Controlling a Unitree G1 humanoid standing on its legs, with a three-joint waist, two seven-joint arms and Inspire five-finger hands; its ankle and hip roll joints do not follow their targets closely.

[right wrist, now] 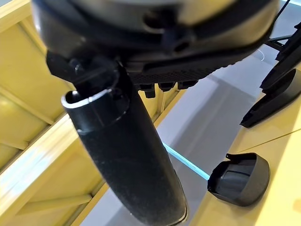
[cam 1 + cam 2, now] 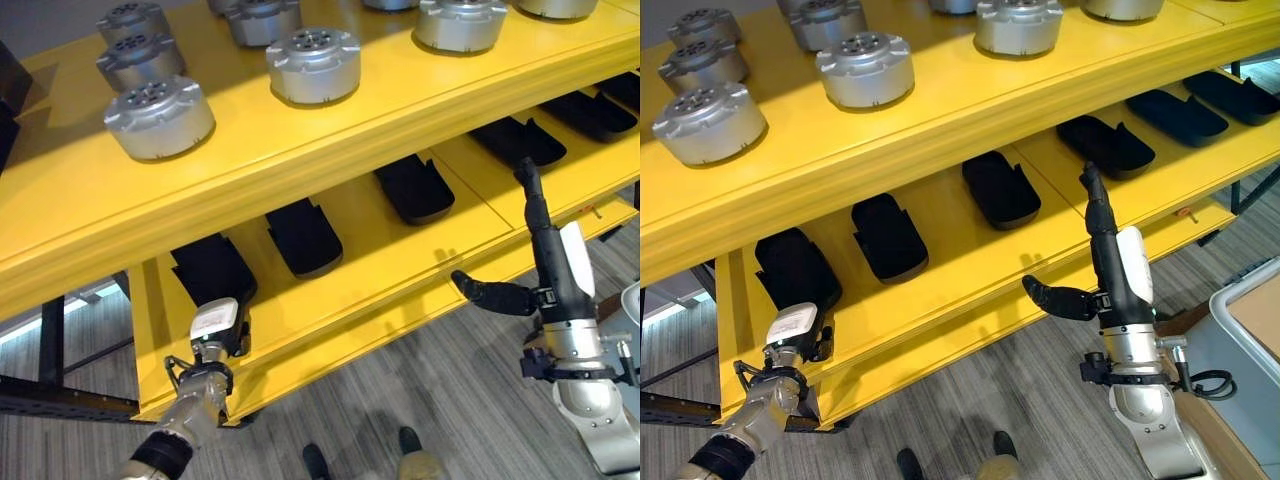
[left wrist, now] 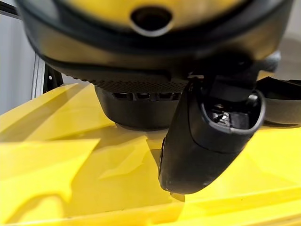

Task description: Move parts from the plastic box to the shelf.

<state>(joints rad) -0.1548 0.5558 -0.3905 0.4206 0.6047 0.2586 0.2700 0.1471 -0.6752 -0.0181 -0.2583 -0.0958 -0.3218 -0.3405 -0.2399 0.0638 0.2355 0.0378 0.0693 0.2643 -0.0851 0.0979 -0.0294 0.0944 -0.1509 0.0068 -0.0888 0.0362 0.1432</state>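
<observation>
Before the yellow shelf [image 2: 330,290], the right hand [image 2: 545,270] hangs open-fingered and empty, while the left hand [image 2: 215,330] seems open too, at the shelf's front edge.

Head stereo above shelf [image 2: 330,140] (wrist cameras very close).

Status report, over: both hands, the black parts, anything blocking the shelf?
Left hand at leftmost black part on lower shelf, grip unclear. Right hand open, empty, fingers straight at shelf edge. Five more black parts in row. Nothing blocking.
</observation>
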